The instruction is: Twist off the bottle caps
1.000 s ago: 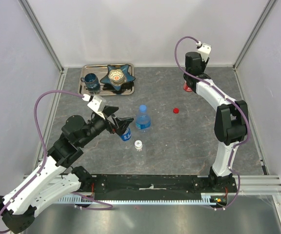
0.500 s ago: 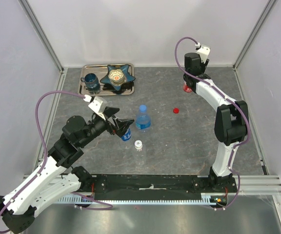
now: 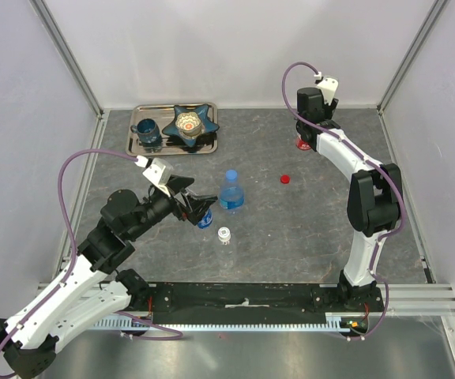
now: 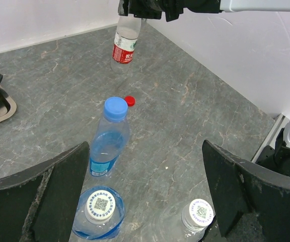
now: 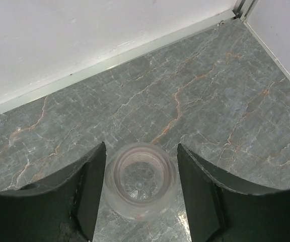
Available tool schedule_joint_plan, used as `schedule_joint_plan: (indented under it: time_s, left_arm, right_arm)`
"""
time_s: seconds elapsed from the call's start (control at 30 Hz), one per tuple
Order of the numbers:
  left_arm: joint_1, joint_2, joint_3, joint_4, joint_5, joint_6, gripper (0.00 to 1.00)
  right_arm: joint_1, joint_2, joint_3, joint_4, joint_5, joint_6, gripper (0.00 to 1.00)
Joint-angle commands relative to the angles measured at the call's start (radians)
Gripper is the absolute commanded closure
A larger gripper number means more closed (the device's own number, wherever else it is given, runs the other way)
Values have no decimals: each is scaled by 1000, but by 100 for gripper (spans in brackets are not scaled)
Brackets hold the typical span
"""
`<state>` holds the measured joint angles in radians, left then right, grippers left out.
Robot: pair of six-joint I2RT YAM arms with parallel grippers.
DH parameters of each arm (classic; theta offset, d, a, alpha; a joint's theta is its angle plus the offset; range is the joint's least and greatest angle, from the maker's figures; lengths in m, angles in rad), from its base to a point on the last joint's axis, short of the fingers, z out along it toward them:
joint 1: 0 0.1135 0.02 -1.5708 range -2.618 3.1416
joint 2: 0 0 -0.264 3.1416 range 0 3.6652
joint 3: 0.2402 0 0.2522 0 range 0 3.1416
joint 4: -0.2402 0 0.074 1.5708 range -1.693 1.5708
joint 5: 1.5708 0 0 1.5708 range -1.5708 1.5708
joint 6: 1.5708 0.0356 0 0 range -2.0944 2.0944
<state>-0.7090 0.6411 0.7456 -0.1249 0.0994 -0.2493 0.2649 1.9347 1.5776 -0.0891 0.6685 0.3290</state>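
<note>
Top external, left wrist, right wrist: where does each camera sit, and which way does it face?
Top external: above and behind the bases, looking down on the table; the left arm and right arm show whole.
Left wrist: on the left arm, facing across the table past the blue-capped bottle toward the right arm; its two fingers frame the bottom.
Right wrist: looking straight down into the open red-labelled bottle between its fingers.
Shared: top external and left wrist both show the red cap.
</note>
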Motion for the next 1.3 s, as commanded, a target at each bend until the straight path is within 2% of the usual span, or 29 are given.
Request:
schedule_joint_plan:
  time_s: [0.0, 0.27, 0.6, 1.0, 1.13, 1.27]
  left_arm:
    - [-1, -9, -6, 36, 16, -34, 0]
    - [-1, -4, -5, 36, 20, -38, 0]
    - [-1, -4, -3, 36, 25, -42, 0]
    - [-1, -8, 0, 30, 33, -42, 0]
    - [-1, -9, 0, 22, 29, -42, 1]
    - [-1, -9, 4, 18, 25, -36, 1]
  right_arm:
    - [7, -59, -7, 0, -3, 16, 33]
    - [8, -65, -1, -12, -29, 19, 25]
    - [10, -69, -2, -24, -53, 30, 23]
    - [14, -86, -11, -29, -73, 38, 27]
    - [14, -105, -27, -32, -83, 47, 21]
    - [19, -144, -42, -38, -86, 54, 8]
